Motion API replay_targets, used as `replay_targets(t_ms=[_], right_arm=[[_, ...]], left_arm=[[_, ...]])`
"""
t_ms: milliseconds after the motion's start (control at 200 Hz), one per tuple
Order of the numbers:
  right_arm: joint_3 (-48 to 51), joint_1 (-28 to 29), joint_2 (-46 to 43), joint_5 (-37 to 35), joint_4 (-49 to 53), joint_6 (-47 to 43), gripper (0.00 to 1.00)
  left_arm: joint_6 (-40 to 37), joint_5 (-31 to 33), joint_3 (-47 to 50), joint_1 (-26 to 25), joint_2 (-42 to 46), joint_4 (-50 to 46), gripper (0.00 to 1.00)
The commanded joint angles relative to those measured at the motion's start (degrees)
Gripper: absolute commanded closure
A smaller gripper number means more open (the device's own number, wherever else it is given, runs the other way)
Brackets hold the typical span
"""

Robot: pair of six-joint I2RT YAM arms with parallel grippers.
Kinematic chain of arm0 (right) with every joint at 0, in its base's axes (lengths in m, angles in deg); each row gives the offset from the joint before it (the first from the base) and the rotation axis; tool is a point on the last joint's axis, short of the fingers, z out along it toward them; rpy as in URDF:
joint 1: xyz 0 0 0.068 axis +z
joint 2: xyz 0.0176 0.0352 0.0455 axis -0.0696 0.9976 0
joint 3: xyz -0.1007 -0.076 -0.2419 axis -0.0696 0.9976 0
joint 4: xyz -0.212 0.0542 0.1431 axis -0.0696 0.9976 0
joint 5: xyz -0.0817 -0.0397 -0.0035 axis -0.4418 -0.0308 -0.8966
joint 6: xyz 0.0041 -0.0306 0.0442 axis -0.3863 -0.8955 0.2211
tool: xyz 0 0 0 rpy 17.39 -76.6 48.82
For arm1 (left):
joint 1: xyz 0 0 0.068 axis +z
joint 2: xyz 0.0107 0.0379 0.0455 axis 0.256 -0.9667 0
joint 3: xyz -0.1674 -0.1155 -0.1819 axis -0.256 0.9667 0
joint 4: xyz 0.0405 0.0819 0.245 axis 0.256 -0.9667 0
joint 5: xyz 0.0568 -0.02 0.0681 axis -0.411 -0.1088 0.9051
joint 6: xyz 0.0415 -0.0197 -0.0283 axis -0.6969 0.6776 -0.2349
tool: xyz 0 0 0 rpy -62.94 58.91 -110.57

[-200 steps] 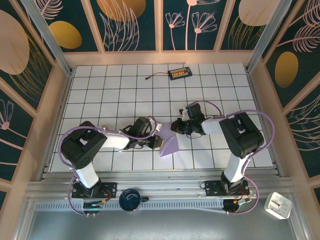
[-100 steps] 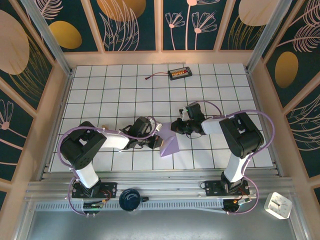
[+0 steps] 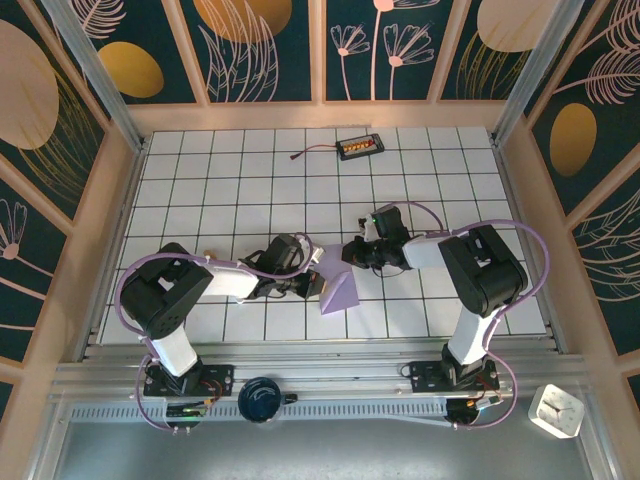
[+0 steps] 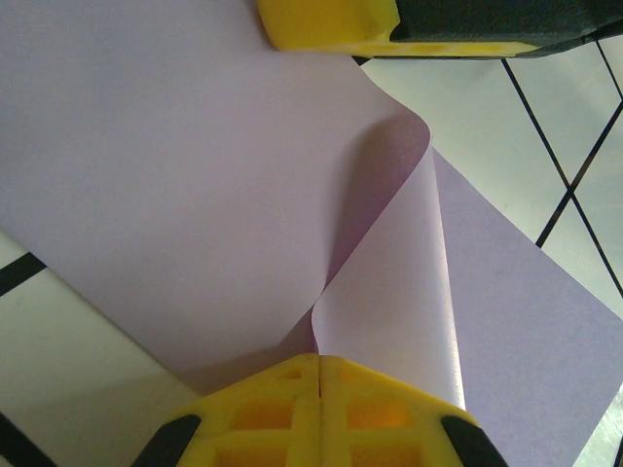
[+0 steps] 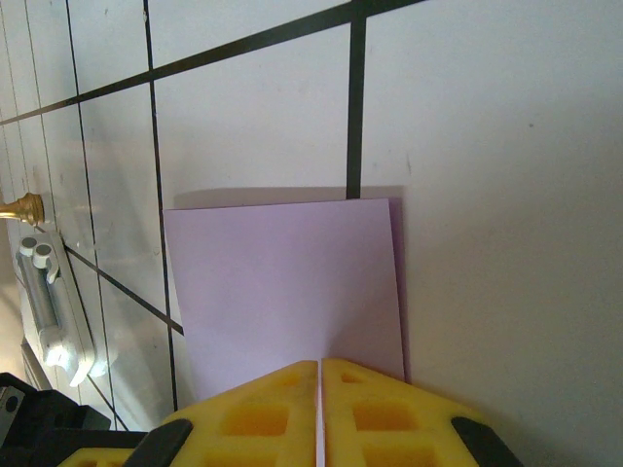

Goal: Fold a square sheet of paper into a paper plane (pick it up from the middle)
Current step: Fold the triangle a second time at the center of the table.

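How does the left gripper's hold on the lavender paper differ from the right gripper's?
Before the left gripper the paper buckles into a raised curl; before the right gripper it lies flat with straight edges. The left gripper grips its left side, the right gripper its far end. Both are shut on the paper.

The square sheet of paper (image 4: 175, 175) is thin, matt lavender paper, smooth and unprinted, with a faint sheen along its curled fold. Touching its edges, the left gripper (image 4: 319, 362) and right gripper (image 5: 319, 365) have fingers of moulded yellow plastic, dull and slightly grainy, backed by black plastic. Beneath the sheet, the table (image 3: 250, 180) is a smooth white surface with a soft gloss and black grid lines, and beyond the sheet's near side runs a rail (image 3: 320, 375) of brushed bare metal.
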Motion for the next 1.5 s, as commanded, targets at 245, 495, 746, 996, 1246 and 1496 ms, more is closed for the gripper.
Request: replay_targets(t_ms=[245,495,746,996,1246,1496], right_arm=[[0.28,0.94,3.47,-3.36,2.38,-1.13,0.90],[0.18,0.86,3.23,-3.45,2.64,-1.24,0.89],[-0.16,0.89,2.93,-3.36,2.88,-1.24,0.88],[-1.38,0.90,2.09,-2.63,3.79,-1.54,0.86],[-2.58,0.87,0.51,-1.43,4.26,-1.33,0.84],[-2.29,0.97,-0.08,-1.25,4.33,-1.25,0.83]], left_arm=[[-1.79,2.61,-1.69,0.42,-1.24,-4.69,1.00],[-1.96,3.13,-2.04,0.43,-1.78,-6.14,1.00],[-2.00,3.48,-2.07,0.46,-1.80,-7.21,1.00],[-2.26,4.69,-2.48,0.44,-1.86,-9.04,1.00],[-2.49,5.52,-2.65,0.45,-2.55,-10.09,1.00],[-2.82,5.81,-3.18,0.42,-3.12,-10.98,1.00]])
